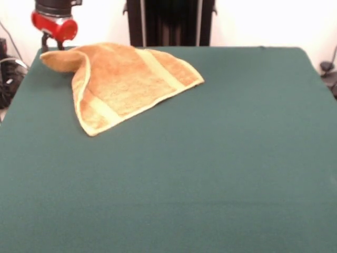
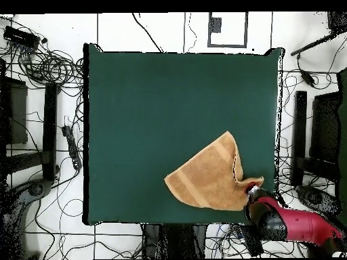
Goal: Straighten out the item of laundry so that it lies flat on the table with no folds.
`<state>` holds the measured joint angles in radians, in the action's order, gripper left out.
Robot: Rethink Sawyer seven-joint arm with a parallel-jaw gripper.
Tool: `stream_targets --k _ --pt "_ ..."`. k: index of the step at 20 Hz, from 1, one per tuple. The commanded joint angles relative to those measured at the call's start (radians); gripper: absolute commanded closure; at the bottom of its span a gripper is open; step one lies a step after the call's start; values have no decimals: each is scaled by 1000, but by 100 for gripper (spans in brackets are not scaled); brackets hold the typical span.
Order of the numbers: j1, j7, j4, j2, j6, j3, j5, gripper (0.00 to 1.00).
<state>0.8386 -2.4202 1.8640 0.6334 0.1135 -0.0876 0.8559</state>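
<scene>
Towel still folded at the table's far left corner, claw at its raised tip

Nearest the front camera, the table (image 1: 210,174) is bare green; beyond it the towel (image 1: 129,79) lies doubled over on itself, its near point aimed down-left and its long hemmed edge running far-right toward a pale-banded corner. Farthest back, at the table's far-left edge, the claw (image 1: 52,45) stands at the towel's lifted, curled corner, so the cloth spreads right and nearward from it. Whether the claw is closed on that corner cannot be told in either view. The front view shows the corner lifted; the overhead view shows the towel's (image 2: 207,177) roughly triangular outline and the claw (image 2: 251,194) touching its tip by the table edge (image 2: 87,135).
</scene>
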Motion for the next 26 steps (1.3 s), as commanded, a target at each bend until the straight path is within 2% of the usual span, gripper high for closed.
stream_targets --k 1,3,4,6,7,8,10,12,15,21,22,25,26 --pt "58 364 -119 -6 181 -327 39 0" --pt "60 275 -108 -50 190 -276 32 0" --pt "39 191 -103 -82 156 -205 54 0" --pt "29 56 -84 -173 40 -95 104 0" --pt "-15 -17 -92 -208 -28 -12 125 0" --pt "-10 -39 -74 -230 -67 11 124 0" --pt "-58 -87 -35 -222 -178 95 116 0" --pt "-80 -111 49 -162 -200 142 89 0" --pt "-123 -148 208 -4 -175 218 27 0" --pt "14 -20 461 312 17 109 -69 0" --pt "58 30 501 380 55 63 -96 0" --pt "186 239 616 602 205 -70 -253 0" --pt "190 258 619 625 211 -81 -265 0"
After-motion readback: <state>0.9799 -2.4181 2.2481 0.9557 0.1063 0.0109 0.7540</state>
